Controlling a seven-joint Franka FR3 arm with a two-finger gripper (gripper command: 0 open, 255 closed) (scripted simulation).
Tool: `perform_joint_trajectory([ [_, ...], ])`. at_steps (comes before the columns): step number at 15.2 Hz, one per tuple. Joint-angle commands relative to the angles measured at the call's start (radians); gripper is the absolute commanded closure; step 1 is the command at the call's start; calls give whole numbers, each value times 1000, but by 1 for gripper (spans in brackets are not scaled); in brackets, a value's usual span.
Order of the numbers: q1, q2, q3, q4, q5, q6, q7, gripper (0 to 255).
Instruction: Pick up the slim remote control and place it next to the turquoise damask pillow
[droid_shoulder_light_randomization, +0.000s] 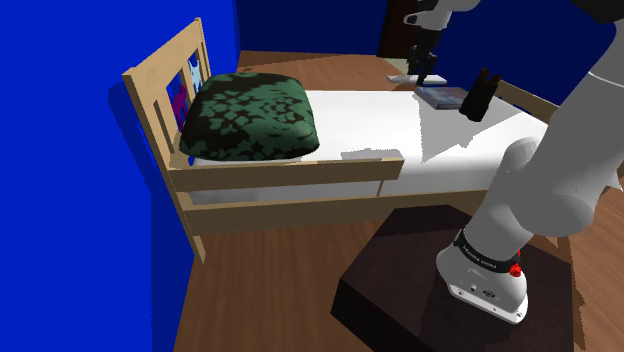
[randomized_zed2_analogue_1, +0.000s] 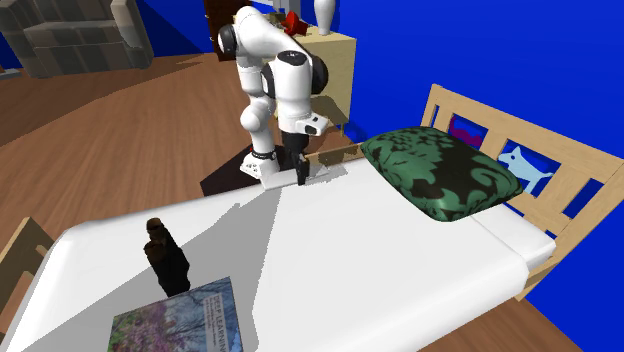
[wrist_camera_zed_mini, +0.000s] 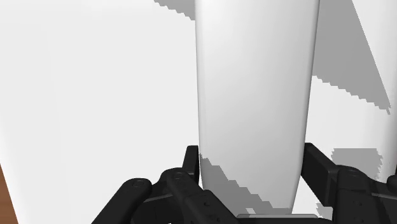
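Wrist view gives the close look: a pale, plain slim remote (wrist_camera_zed_mini: 254, 89) runs lengthwise out from betw. my fingers (wrist_camera_zed_mini: 191, 164). The white mattress (wrist_camera_zed_mini: 95, 76) lies behind it w/ jagged shadows, and there's a brown sliver at one corner.

Shoulder view gives the layout instead. My dark stand (droid_shoulder_light_randomization: 390, 280) sits on the floor (droid_shoulder_light_randomization: 270, 290) beside the bed (droid_shoulder_light_randomization: 290, 175). A pillow (droid_shoulder_light_randomization: 250, 115) w/ a dark green & black pattern lies at the headboard (droid_shoulder_light_randomization: 165, 52) end. A book (droid_shoulder_light_randomization: 442, 97) & a dark upright object (droid_shoulder_light_randomization: 478, 95) sit side by side toward the foot end.

2nd ext. view adds what's behind my arm (randomized_zed2_analogue_1: 270, 60): a light-wood cabinet (randomized_zed2_analogue_1: 335, 62) w/ a white vase (randomized_zed2_analogue_1: 326, 12) on top, and a grey seat (randomized_zed2_analogue_1: 80, 35) far off. It also shows a pale blue dog-like shape (randomized_zed2_analogue_1: 525, 165) betw. the headboard slats. The book's cover there shows blossoming branches.

Room: blue walls (droid_shoulder_light_randomization: 60, 200), wood-plank floor. The bed has a light-wood frame & white mattress.

My end effector (wrist_camera_zed_mini: 252, 156): fingers stand the remote's width apart, one on each long edge, so I'm clamped on it. It's over the mattress. Can't tell whether the remote touches the mattress or is off it. The remote is apart from the pillow, not beside it.
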Motion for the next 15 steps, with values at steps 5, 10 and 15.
perform_joint_trajectory([
  [5,2,-9,5,74,-6,-80,4,255],
  [10,17,137,9,183,114,-101,-3,255],
  [15,-16,323,47,356,257,-155,-3,255],
])
